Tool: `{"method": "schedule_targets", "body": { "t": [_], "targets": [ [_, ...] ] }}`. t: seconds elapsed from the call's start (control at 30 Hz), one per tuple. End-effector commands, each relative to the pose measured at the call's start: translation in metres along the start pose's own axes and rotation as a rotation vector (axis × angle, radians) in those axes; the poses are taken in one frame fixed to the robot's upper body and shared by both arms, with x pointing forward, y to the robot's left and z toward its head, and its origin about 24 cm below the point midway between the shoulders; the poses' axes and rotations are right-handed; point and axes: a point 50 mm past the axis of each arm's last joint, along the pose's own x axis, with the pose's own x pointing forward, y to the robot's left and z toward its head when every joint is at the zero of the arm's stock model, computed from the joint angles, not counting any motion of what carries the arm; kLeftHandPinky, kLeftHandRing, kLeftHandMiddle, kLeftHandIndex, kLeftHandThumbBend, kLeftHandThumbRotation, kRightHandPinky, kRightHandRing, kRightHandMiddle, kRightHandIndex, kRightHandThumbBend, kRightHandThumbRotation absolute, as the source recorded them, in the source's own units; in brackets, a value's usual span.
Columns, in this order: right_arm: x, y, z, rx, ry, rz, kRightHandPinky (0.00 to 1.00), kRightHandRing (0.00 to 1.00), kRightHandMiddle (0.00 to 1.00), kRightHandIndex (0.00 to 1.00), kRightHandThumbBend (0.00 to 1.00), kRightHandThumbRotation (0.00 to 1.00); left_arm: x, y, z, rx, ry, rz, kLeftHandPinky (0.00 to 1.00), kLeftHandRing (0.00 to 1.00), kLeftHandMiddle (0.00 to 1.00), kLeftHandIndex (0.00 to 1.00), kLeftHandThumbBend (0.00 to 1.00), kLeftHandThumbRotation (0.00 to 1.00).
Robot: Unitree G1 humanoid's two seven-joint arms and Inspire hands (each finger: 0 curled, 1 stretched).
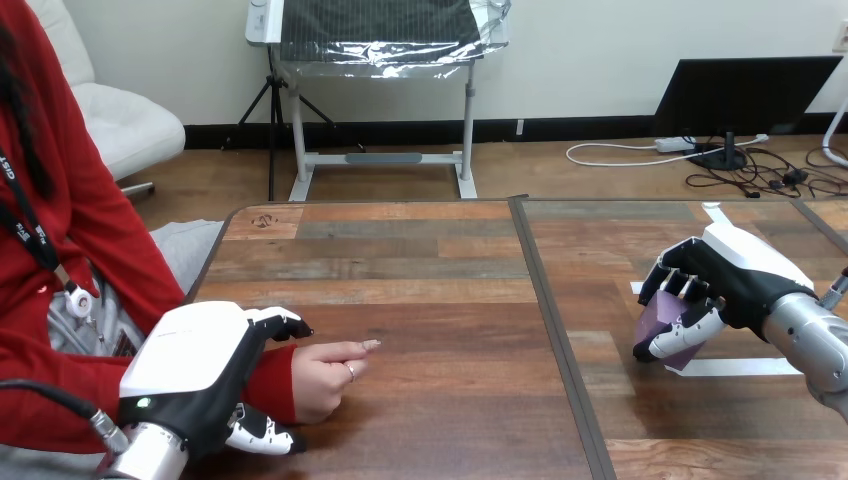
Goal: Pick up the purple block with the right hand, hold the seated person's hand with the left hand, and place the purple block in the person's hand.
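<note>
At the right of the table my right hand (722,280) has its fingers and thumb curled round the purple block (663,326), which shows below the fingers close to the tabletop. At the lower left my left hand (205,372) lies over the person's wrist, with a finger above and the thumb below the red sleeve (272,380), open round it. The person's hand (325,375) rests on the table in a loose fist, one finger pointing right. Block and person's hand are far apart.
A dark seam (555,330) runs front to back between the two wooden table halves. White tape strips (740,367) lie on the right half under and beside my right hand. The person's torso sits at the left edge.
</note>
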Motion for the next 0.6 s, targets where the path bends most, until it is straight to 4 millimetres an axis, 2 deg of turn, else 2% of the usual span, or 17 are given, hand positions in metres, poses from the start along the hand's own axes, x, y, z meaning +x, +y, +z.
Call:
{"method": "schedule_targets", "body": {
  "t": [0.0,0.3,0.57],
  "targets": [
    [0.014,-0.038,0.034,0.001,-0.115,-0.127,0.47,0.45,0.50,0.50,0.81,0.00,0.016,0.016,0.000,0.038,-0.017,0.036,0.69,0.73,0.75,0.73,1.00,0.00],
    [0.015,-0.039,0.034,0.016,-0.107,-0.120,0.41,0.43,0.50,0.50,0.80,0.00,0.023,0.014,-0.004,0.066,0.012,0.011,0.70,0.74,0.75,0.74,1.00,0.00],
    [0.015,-0.038,0.033,0.024,-0.101,-0.116,0.42,0.45,0.51,0.51,0.79,0.00,0.029,0.013,-0.008,0.083,0.028,-0.009,0.69,0.74,0.75,0.74,1.00,0.00]
  ]
}}
